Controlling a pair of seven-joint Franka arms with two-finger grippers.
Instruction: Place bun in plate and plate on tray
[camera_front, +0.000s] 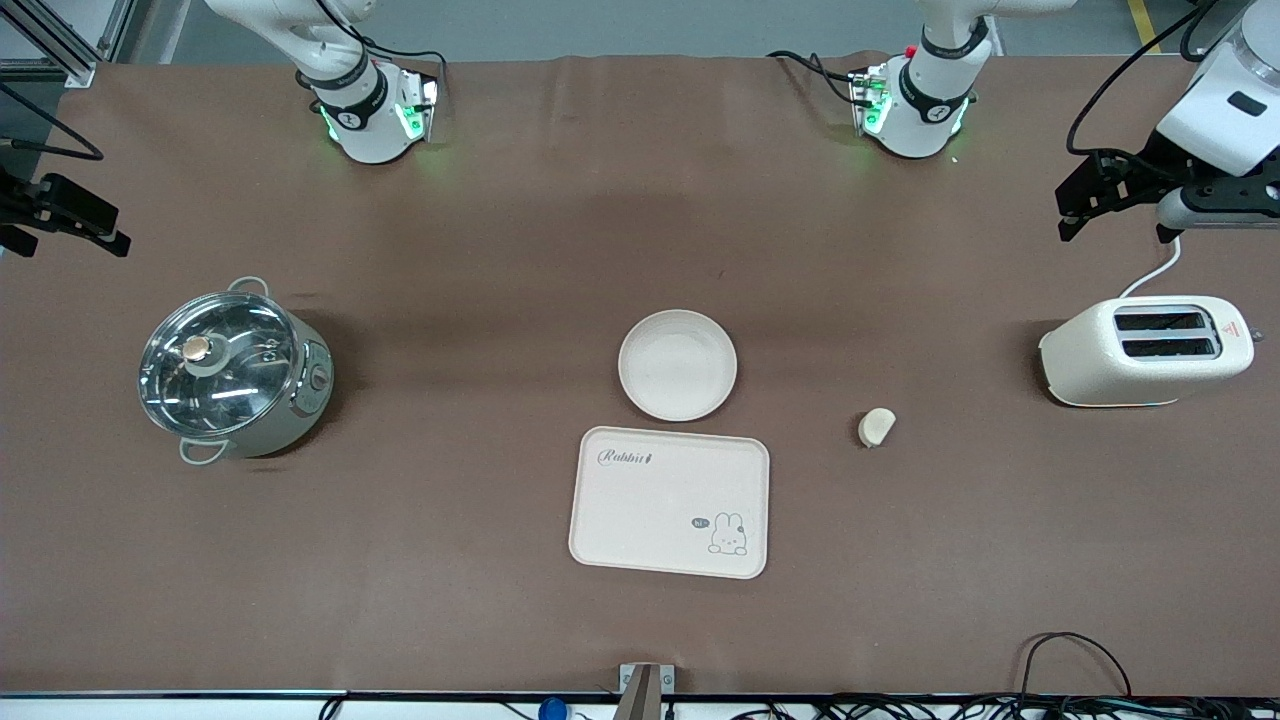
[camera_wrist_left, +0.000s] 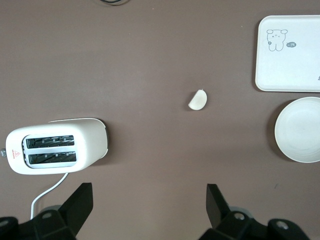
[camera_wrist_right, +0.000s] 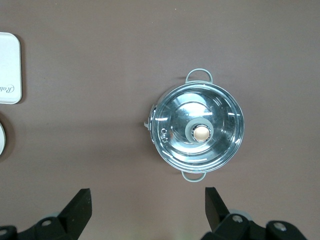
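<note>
Bun loose on bare table, apart from plate and tray.
Left gripper and right gripper wide open, empty, half cut off at the frame edges.

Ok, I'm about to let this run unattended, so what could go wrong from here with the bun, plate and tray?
The bun is small and rounded, lying bare on the table; the open left gripper could nudge it away rather than pinch it.

The plate is shallow and low-rimmed, so it may slip or tilt when lifted, spilling the bun.

The plate's edge sits close to the tray; a gripper coming down there could bump the tray.

The right gripper waits open above the pot.
</note>
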